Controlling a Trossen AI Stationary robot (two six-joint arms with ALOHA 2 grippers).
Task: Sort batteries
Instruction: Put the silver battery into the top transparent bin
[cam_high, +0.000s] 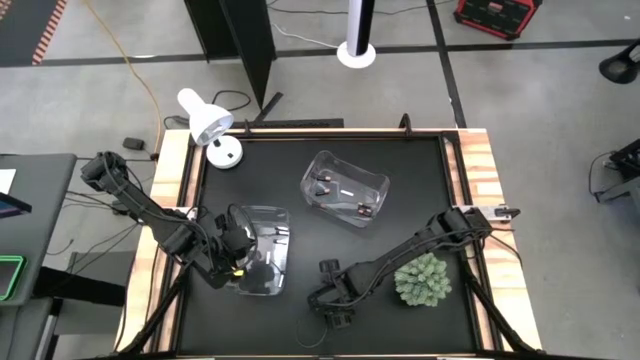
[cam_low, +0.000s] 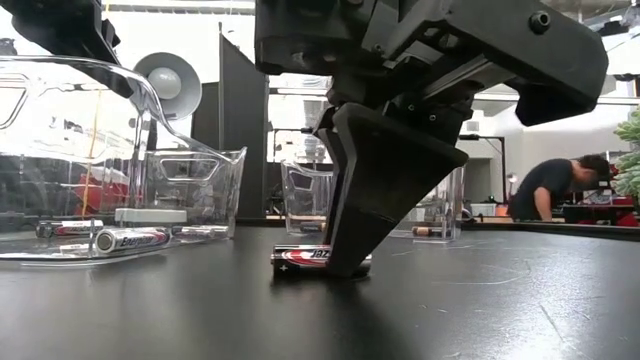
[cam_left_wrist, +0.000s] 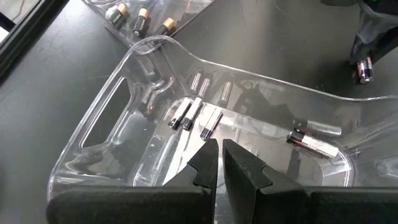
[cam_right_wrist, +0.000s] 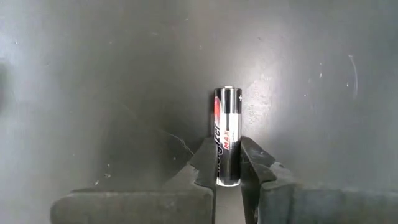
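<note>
1. Right wrist view is the money shot; my right gripper (cam_right_wrist: 227, 163) has its two fingers pressed against the sides of a single battery (cam_right_wrist: 227, 134), silver and black with a red patch, lying flat on the black table (cam_right_wrist: 93, 74); so it's clamped on that battery, which is still resting on the mat.
2. Low view backs that up; the same battery (cam_low: 305, 257) lies on its side on the tabletop under the big dark finger (cam_low: 385, 190), nothing underneath it but table.
3. From the high view the right gripper (cam_high: 335, 300) is down at the near edge of the table, in open space between the near bin (cam_high: 262, 250) and a green spiky plant thing (cam_high: 423, 279); the plant sits just beside the right arm but isn't touching the gripper.
4. My left gripper (cam_left_wrist: 221, 158) hangs over the near clear bin (cam_left_wrist: 112, 124) with its fingers together, holding nothing; below it several silvery batteries (cam_left_wrist: 193, 114) lie in the bin, one more (cam_left_wrist: 314, 144) off toward the far wall.
5. A second clear bin (cam_high: 345, 188) sits further back near the middle of the table, well apart from both grippers; it holds a few dark batteries (cam_high: 362, 210) with copper ends.
6. Other clutter; a white desk lamp (cam_high: 210, 125) at the back left corner; in the low view a person (cam_low: 550, 190) in a dark shirt is bent over in the room behind, nowhere near the table.
</note>
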